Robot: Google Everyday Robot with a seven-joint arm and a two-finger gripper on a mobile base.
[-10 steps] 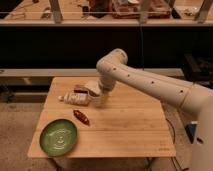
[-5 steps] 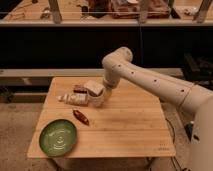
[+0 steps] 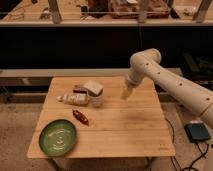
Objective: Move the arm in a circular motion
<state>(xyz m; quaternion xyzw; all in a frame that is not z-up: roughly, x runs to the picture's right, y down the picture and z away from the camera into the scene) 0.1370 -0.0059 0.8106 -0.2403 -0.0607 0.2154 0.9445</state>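
The cream-white arm (image 3: 165, 82) reaches in from the right over the wooden table (image 3: 125, 130). Its rounded elbow joint is high above the table's back right part. The forearm slopes down and left to a tapered pale tip, the gripper (image 3: 125, 93), which hangs well above the table's back middle. It is to the right of a small cluster of objects and apart from them. Nothing shows in the gripper.
A cluster with a white block (image 3: 94, 88), a lying bottle (image 3: 73, 99) and a dark packet sits at the back left. A red object (image 3: 80, 117) and a green plate (image 3: 57, 136) lie at the front left. A black device (image 3: 198, 132) lies on the floor at the right.
The arm's tip has swung to the right, from beside the object cluster to the table's back middle. The elbow has moved right too. The objects have not moved.
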